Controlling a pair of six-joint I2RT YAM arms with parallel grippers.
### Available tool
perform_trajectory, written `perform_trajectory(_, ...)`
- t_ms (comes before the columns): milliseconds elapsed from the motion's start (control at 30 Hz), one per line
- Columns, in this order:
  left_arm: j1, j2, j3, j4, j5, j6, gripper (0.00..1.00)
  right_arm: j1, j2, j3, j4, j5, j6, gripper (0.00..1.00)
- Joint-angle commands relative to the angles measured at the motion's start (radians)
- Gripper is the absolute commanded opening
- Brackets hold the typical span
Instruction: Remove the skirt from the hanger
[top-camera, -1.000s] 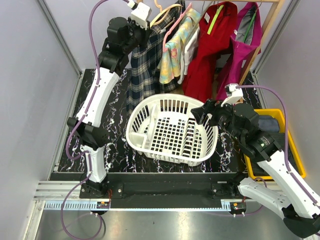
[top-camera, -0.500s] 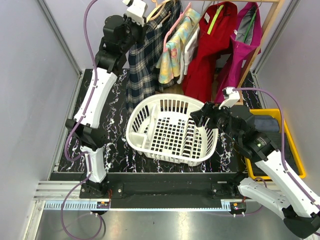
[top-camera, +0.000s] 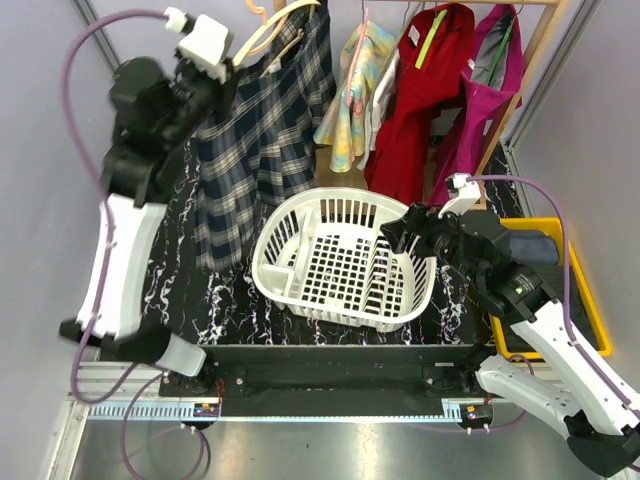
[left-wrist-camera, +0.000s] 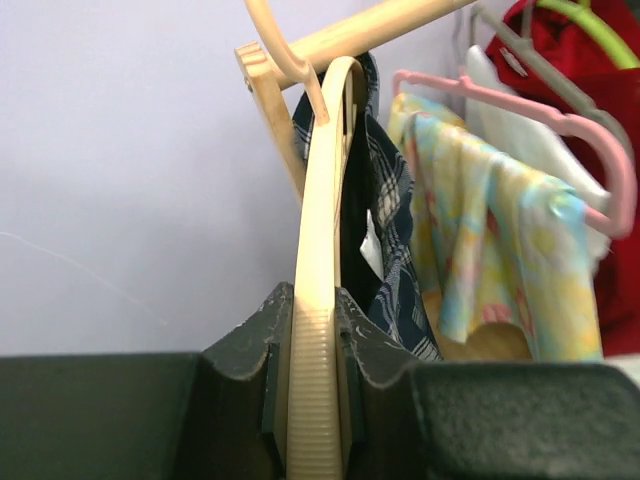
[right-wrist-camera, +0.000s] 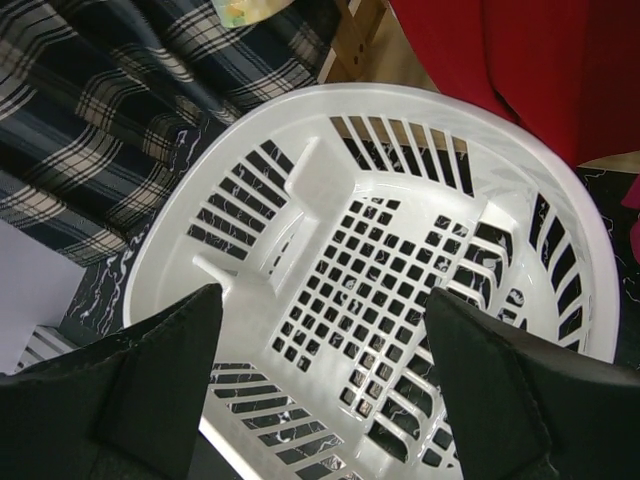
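Observation:
The dark plaid skirt (top-camera: 250, 140) hangs from a cream hanger (top-camera: 270, 30) at the top left and spreads down over the table left of the basket. My left gripper (top-camera: 225, 80) is shut on the hanger's ribbed arm (left-wrist-camera: 320, 250), seen between the jaws (left-wrist-camera: 315, 400) in the left wrist view. The skirt (left-wrist-camera: 395, 230) drapes just behind it. The hanger's hook (left-wrist-camera: 280, 40) sits by the left end of the wooden rail (left-wrist-camera: 390, 20). My right gripper (top-camera: 400, 228) is open and empty over the white basket's right rim, with its fingers spread wide (right-wrist-camera: 325, 370).
A white laundry basket (top-camera: 270, 235) stands mid-table; its rim (right-wrist-camera: 560, 200) fills the right wrist view. On the rail hang a pastel garment on a pink hanger (top-camera: 355, 90), a red one (top-camera: 420, 90) and a magenta one (top-camera: 490, 90). A yellow bin (top-camera: 590, 300) is at the right.
My left arm has swung out to the left and nearer, carrying the hanger and the skirt leftward away from the other clothes. The right arm has stayed in place.

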Motion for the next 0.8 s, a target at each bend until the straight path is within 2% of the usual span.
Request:
perform_trajectory(0, 0.002, -0.243, -0.104, 0.120, 0.090, 0.081, 0.00, 0.008, 0.022, 0.066, 0.042, -0.032, 0.007, 0.91)
perform_trajectory(200, 0.002, -0.420, -0.171, -0.134, 0.181, 0.103, 0.00, 0.008, 0.052, 0.127, 0.056, -0.081, -0.011, 1.00)
perform_trajectory(267, 0.002, -0.475, -0.172, -0.208, 0.198, 0.117, 0.00, 0.008, 0.032, 0.118, 0.123, -0.130, -0.036, 1.00)
perform_trajectory(367, 0.002, -0.524, -0.140, -0.307, 0.196, 0.147, 0.00, 0.008, 0.001, 0.101, 0.249, -0.141, -0.082, 1.00)
perform_trajectory(467, 0.002, -0.539, -0.068, -0.396, 0.210, 0.176, 0.00, 0.008, 0.045, 0.174, 0.269, -0.179, -0.126, 1.00)
perform_trajectory(633, 0.002, -0.549, 0.035, -0.483, 0.320, 0.169, 0.00, 0.008, 0.136, 0.305, 0.277, -0.329, -0.188, 1.00)
perform_trajectory(767, 0.002, -0.566, 0.050, -0.492, 0.392, 0.124, 0.00, 0.008, 0.188, 0.339, 0.284, -0.333, -0.249, 1.00)
